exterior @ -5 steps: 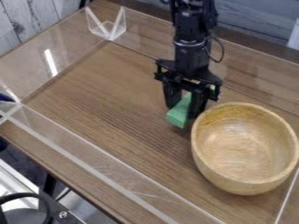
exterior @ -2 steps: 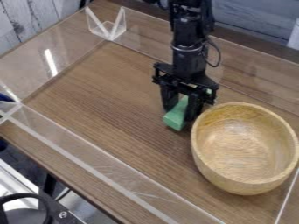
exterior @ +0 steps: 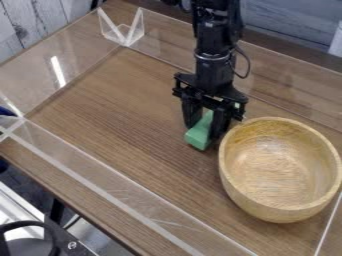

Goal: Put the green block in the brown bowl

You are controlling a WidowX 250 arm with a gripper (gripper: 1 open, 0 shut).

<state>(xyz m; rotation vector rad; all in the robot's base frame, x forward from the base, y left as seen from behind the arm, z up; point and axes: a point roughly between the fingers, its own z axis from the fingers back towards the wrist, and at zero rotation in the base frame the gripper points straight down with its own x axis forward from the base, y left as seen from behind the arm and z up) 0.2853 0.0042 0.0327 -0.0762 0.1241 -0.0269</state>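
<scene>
The green block (exterior: 201,136) is held in my gripper just left of the brown bowl (exterior: 275,124). My gripper (exterior: 205,122) points straight down over the block. A dark finger stands on each side of it, and both look pressed against its sides. The block's lower end shows below the fingers and is held off the table. The bowl is round and light tan with a thick rim, sits upright at the right, and has nothing in it.
A clear plastic wall (exterior: 80,170) runs along the table's left and front edges. A small clear plastic bracket (exterior: 123,28) stands at the back left. Bare wood (exterior: 114,100) stretches left of the block.
</scene>
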